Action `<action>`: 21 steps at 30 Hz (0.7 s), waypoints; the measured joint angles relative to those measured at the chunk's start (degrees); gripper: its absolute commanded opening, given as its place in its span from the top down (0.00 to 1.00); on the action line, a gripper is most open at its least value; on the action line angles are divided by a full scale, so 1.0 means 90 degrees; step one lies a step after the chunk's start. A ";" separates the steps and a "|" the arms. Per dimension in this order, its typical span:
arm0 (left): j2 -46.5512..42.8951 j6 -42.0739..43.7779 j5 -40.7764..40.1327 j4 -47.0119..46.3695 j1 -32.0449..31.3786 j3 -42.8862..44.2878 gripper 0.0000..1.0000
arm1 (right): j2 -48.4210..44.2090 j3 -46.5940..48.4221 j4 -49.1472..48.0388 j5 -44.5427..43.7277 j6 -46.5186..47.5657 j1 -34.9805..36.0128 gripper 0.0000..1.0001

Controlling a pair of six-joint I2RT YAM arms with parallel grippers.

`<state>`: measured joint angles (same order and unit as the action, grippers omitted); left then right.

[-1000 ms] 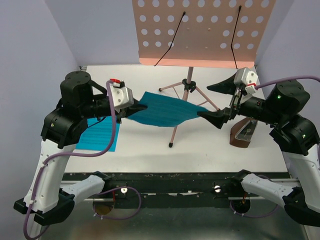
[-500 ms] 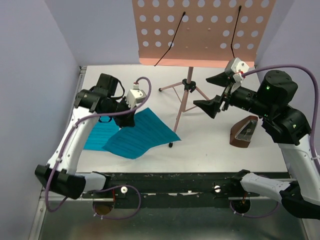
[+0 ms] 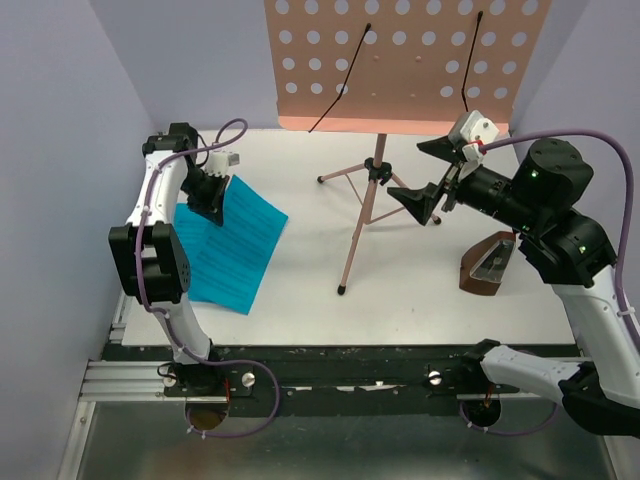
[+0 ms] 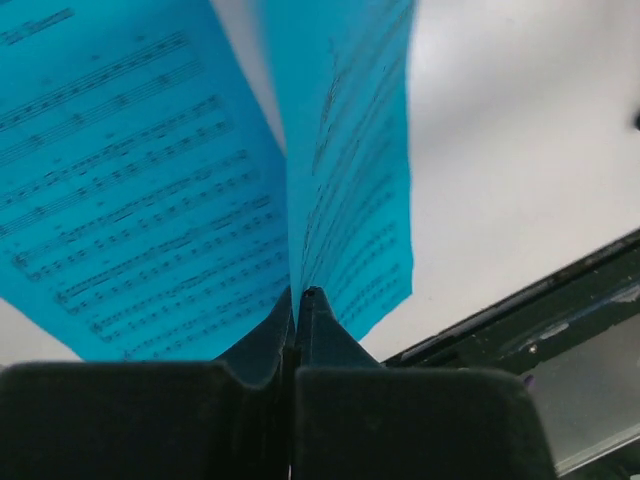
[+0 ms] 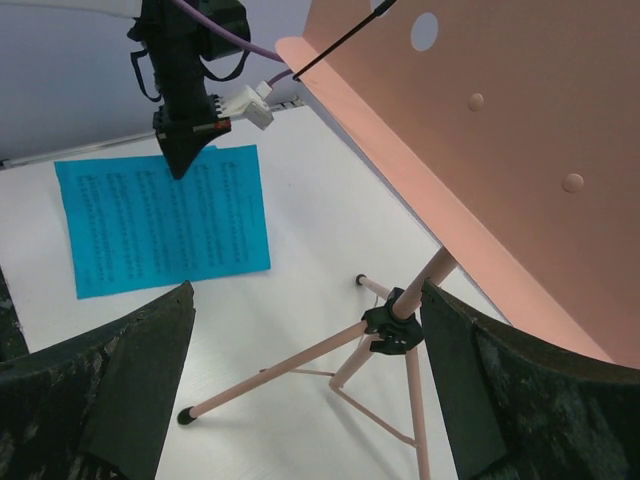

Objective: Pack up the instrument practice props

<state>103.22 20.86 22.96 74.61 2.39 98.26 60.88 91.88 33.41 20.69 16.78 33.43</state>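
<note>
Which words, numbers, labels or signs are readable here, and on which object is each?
No word, number or brand can be read.
Flat blue sheet: printed music staves, too small to read.
Held blue sheet, in left gripper: staves, blurred.
Pink music stand, brown block: no text visible.

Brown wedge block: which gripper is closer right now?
Right. The right gripper, open, sits left of and beyond the brown wedge block, by the stand's pole. The left gripper is across the table at its far left, shut on a blue sheet.
</note>
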 measured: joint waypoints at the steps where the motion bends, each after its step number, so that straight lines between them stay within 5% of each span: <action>1: 0.0284 -0.0034 -0.0182 -0.0019 0.0189 0.0109 1.00 | 0.0012 -0.0007 -0.0032 -0.0039 0.0027 0.0000 0.00; 11: 0.1389 -0.0131 -0.1321 -0.0408 0.0920 0.0901 1.00 | 0.0192 -0.0007 -0.0131 -0.0236 0.0216 0.0000 0.00; 21: 0.1399 -0.0129 -0.2229 -0.1277 0.1018 -0.0029 1.00 | 0.0284 0.0019 -0.0134 -0.0362 0.0277 -0.0049 0.00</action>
<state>115.81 19.70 2.90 63.11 11.55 98.00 63.44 92.05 32.21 17.43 19.27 32.99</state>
